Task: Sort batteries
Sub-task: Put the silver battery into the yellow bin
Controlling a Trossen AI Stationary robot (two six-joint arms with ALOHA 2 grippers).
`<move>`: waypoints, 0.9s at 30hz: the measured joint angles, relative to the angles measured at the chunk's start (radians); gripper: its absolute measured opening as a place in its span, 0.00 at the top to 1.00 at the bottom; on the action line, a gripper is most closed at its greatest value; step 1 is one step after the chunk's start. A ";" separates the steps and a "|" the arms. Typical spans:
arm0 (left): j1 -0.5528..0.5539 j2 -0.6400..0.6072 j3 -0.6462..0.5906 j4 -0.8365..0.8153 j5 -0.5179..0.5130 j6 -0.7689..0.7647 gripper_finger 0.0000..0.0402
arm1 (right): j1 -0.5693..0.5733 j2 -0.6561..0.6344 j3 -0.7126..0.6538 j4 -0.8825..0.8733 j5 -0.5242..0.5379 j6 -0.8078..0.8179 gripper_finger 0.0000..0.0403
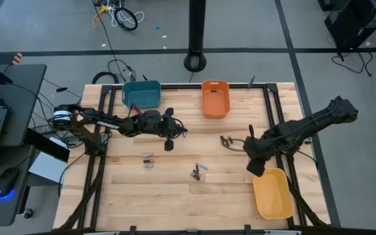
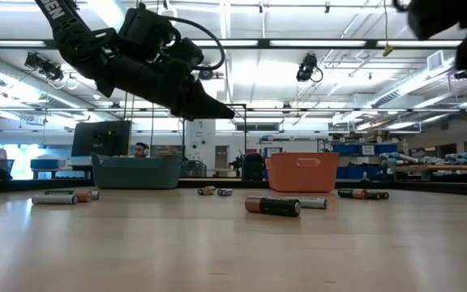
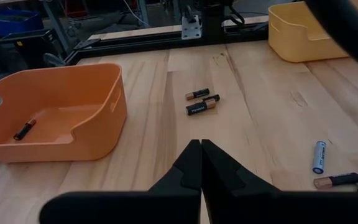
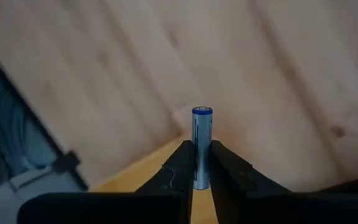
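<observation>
From above, the wooden table [image 1: 175, 196] carries three bins: a teal bin [image 1: 141, 94] and an orange bin [image 1: 215, 98] at the far edge, a yellow bin [image 1: 272, 193] at the near right corner. The left gripper [image 1: 169, 145] hangs over the boards just in front of the teal bin. The right gripper [image 1: 254, 168] sits right at the yellow bin's far rim. Loose batteries lie in small groups: a trio [image 1: 148, 160] below the left gripper, a cluster [image 1: 198, 171] mid-table, and a dark trio [image 1: 227, 140] near the right arm.

Down at table level, a copper-and-black battery [image 2: 272, 206] lies closest, on its side, with more scattered behind it in front of the teal and orange bins. The left gripper [image 2: 217, 109] floats well clear of the wood, its tips pinched to a point.

Left wrist view now: the fingers [image 3: 191, 168] are pressed together with nothing between them. Ahead, three dark batteries [image 3: 202, 102] lie together on the wood, and one small battery [image 3: 25, 129] rests inside the orange bin.

Right wrist view: here's the catch! The right gripper's fingers [image 4: 182, 165] are clamped on a silvery, blue-capped battery [image 4: 201, 134], standing upright between them, with a yellow bin edge [image 4: 138, 168] just beyond.
</observation>
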 joint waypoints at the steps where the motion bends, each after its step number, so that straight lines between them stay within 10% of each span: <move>1: 0.000 0.000 0.000 -0.005 0.000 0.000 0.98 | 0.033 0.003 0.006 0.004 -0.001 0.013 0.89; 15: 0.000 0.000 0.000 -0.014 0.000 -0.001 0.98 | 0.405 0.157 0.014 0.025 -0.015 0.127 0.89; 27: 0.000 0.000 0.000 -0.014 0.000 0.004 0.98 | 0.442 0.288 -0.103 0.243 -0.002 0.038 0.89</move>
